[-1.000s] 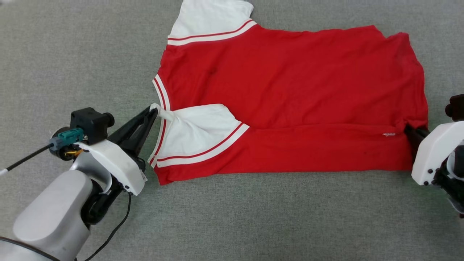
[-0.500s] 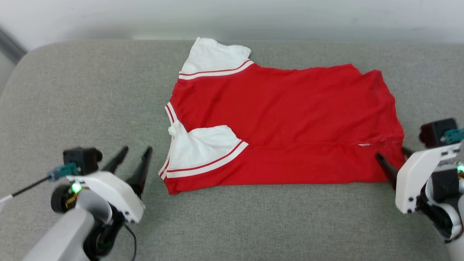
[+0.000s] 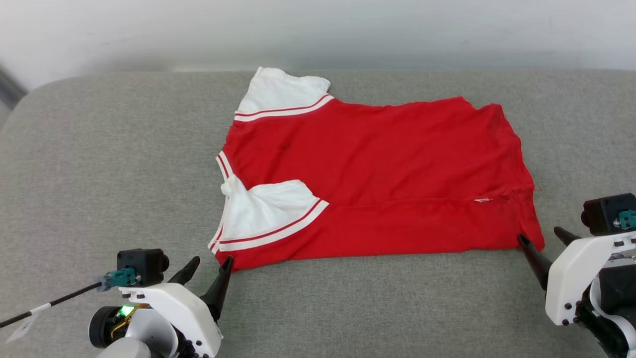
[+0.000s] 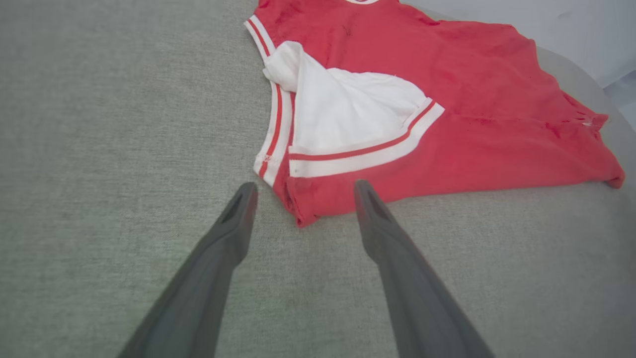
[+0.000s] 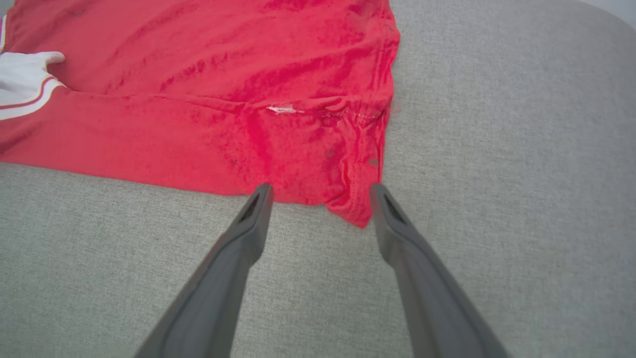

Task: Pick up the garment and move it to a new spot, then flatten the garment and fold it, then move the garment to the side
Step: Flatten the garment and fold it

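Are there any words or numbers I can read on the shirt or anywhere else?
None can be read.
Shirt: plain red cloth, white sleeves and stripes; no letters or numbers on the side that shows.
White tag on the shirt's fold: too small to read.
Pale label on the cable by the left arm: too blurred to read.

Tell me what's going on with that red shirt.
A two-armed robot is partway through folding the red jersey on a grey cushioned surface. The jersey lies flat with its near edge folded over and one white sleeve on top. The left gripper and right gripper are both open, holding nothing, each pointed at a near corner.
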Motion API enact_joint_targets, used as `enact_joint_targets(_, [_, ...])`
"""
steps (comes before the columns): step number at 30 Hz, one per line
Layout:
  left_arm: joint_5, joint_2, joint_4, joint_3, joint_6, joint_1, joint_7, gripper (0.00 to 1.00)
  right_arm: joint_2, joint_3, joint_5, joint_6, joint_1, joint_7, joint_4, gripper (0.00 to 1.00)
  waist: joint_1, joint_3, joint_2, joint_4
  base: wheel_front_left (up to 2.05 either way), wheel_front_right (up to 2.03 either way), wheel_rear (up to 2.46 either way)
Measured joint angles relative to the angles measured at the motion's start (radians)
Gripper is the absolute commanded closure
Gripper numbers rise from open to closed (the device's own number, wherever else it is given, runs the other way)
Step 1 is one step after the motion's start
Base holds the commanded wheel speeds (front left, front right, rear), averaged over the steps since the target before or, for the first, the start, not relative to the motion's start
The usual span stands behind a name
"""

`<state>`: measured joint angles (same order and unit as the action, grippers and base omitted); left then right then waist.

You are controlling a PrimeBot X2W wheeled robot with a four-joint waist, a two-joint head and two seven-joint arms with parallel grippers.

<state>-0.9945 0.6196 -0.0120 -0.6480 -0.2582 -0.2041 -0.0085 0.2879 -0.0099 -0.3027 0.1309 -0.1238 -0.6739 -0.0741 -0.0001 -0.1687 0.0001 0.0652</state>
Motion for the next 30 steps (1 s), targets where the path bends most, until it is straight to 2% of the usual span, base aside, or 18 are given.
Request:
enact_joint_targets(10, [0.006, -0.009, -0.054, -0.002, -0.05, -0.011, 0.028, 0.0, -0.024, -0.018, 0.015, 0.0, 0.011, -0.024, -0.117, 0.0, 0.0001, -0.077, 0.0, -0.045, 0.0, 0.0, 0.0])
enact_joint_targets(18, [0.004, -0.027, -0.119, -0.025, -0.022, -0.047, 0.051, 0.0, -0.023, -0.017, 0.006, 0.0, 0.012, -0.023, -0.144, 0.0, 0.0, -0.123, 0.0, -0.058, 0.0, 0.0, 0.0])
enact_joint_targets(19, [0.004, -0.03, -0.123, -0.029, -0.015, -0.051, 0.06, 0.39, -0.022, -0.016, 0.006, 0.0, 0.012, -0.023, -0.144, 0.0, 0.0, -0.126, 0.0, -0.057, 0.0, 0.0, 0.0])
enact_joint_targets(20, [0.004, -0.031, -0.129, -0.035, -0.009, -0.057, 0.067, 0.55, -0.02, -0.016, 0.006, 0.0, 0.012, -0.023, -0.144, 0.0, 0.0, -0.128, 0.0, -0.055, 0.0, 0.0, 0.0])
enact_joint_targets(21, [0.003, -0.033, -0.136, -0.04, -0.005, -0.064, 0.072, 0.87, -0.019, -0.016, 0.006, 0.0, 0.012, -0.023, -0.144, 0.0, 0.0, -0.129, 0.0, -0.053, 0.0, 0.0, 0.0])
enact_joint_targets(22, [0.003, -0.038, -0.144, -0.044, 0.001, -0.068, 0.073, 1.0, -0.017, -0.015, 0.007, 0.0, 0.012, -0.023, -0.143, 0.0, 0.0001, -0.129, 0.0, -0.05, 0.0, 0.0, 0.0])
enact_joint_targets(30, [0.0, -0.072, -0.173, -0.063, 0.039, -0.07, 0.055, 1.0, -0.004, -0.023, 0.023, 0.0, -0.002, -0.034, -0.113, 0.0, 0.0001, -0.088, 0.0, -0.025, 0.0, 0.0, 0.0])
